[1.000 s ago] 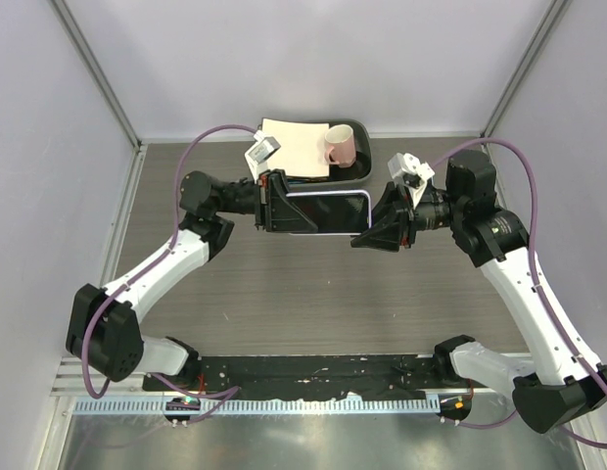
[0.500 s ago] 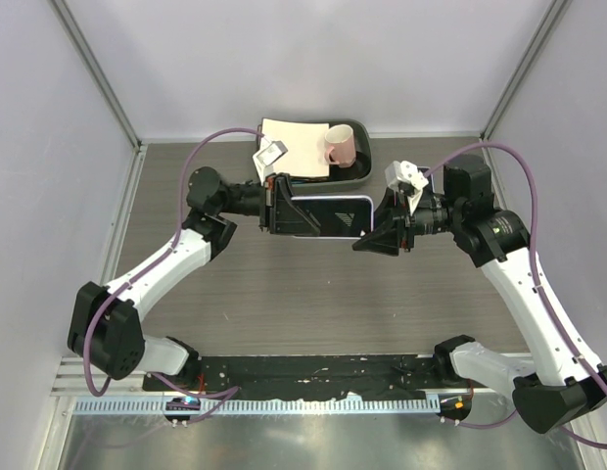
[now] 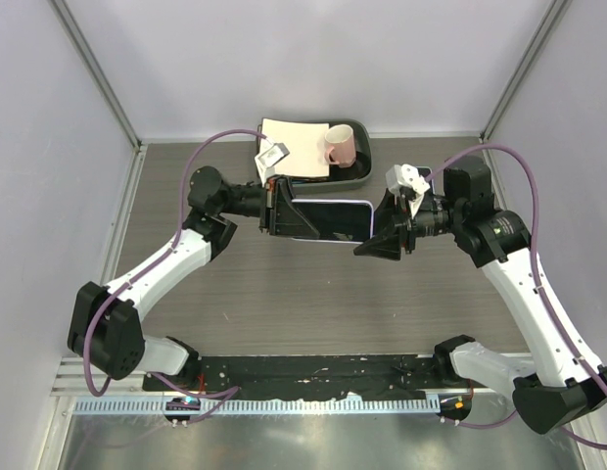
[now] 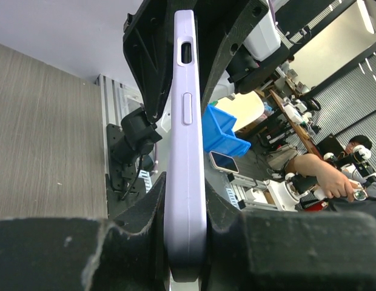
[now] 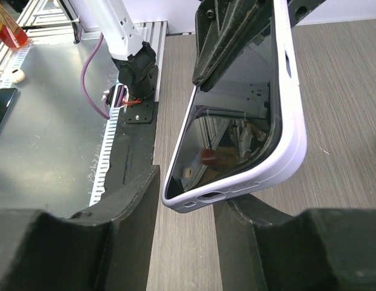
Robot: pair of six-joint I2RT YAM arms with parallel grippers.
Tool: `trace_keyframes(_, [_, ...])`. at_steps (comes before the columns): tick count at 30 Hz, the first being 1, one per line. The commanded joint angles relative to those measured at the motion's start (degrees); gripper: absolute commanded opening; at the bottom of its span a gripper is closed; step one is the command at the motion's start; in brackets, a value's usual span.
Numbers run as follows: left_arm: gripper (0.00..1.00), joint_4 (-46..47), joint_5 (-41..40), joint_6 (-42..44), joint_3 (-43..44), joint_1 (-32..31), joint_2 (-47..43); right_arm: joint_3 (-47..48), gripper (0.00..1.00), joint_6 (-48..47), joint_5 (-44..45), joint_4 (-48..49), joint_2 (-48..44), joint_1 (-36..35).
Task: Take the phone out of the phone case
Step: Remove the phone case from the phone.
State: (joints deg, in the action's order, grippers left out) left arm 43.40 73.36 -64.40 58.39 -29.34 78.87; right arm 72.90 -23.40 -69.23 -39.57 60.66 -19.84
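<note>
Table [image 3: 284, 294], phone case [image 3: 328, 217] left end hidden by pincer [image 3: 274, 206] [image 3: 384, 235]

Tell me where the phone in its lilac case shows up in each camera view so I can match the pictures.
Top external: the cased phone lies lengthwise at centre, just in front of the dark tray.
Left wrist: edge-on, a vertical lilac strip mid-frame.
Right wrist: tilted, screen showing, centre to right.
Shared landmark: the wood-grain table.

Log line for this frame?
left gripper: shut on phone | right gripper: around far end, grip unclear | case: still on
</note>
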Motion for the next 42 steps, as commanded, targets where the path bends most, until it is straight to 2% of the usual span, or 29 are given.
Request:
trace_keyframes(1, [0.0,1.95,-1.46,-0.11,1.55,0.51,-1.44,1.19,0.47,-1.39,-3.1,1.42,-2.65,-0.29])
trace_keyframes(8, [0.0,6.25,-4.28,-3.27,0.85,1.57,-1.18,-0.3,0.48,-2.62,-3.28,2.91,-3.71,-0.29])
trace_keyframes(16, [0.0,8.55,-7.18,-4.51,-1.09,2.1,-0.74,-1.27,0.47,1.59,0.76,7.4,-3.18,-0.29])
trace_keyframes(18, [0.0,8.37,-7.01,-3.8,-1.17,2.1,-0.74,-1.36,0.49,4.84,1.47,9.68,-3.18,-0.29])
trace_keyframes(20, [0.0,7.93,-6.92,-3.28,-1.35,2.1,-0.82,-2.24,0.52,12.1,1.82,15.36,-3.01,-0.29])
trace_keyframes(26, [0.0,8.98,-5.96,-3.36,-1.79,2.01,-1.09,-3.03,0.52,17.41,2.96,20.84,-2.05,-0.2])
trace_keyframes(28, [0.0,8.55,-5.6,-2.31,-1.97,2.1,-1.35,-3.12,0.53,22.32,3.4,22.69,-1.52,-0.2])
trace_keyframes(34, [0.0,6.8,-5.42,0.58,-2.76,2.1,-2.14,-8.12,0.54,44.81,7.78,42.79,0.16,-0.12])
trace_keyframes(36, [0.0,6.35,-5.86,1.12,-2.84,2.1,-2.32,-8.92,0.52,46.42,8.93,45.63,0.24,-0.2])
trace_keyframes(39, [0.0,6.52,-6.3,1.3,-2.76,2.1,-2.41,-9.97,0.42,48.0,9.47,47.04,0.59,-0.12])
trace_keyframes(40, [0.0,6.61,-6.39,1.38,-2.84,2.1,-2.14,-10.58,0.3,48.53,9.81,47.91,0.68,-0.2])
trace_keyframes(42, [0.0,6.79,-6.65,1.38,-2.76,2.1,-2.06,-11.38,0.17,49.94,9.82,48.71,0.68,-0.2])
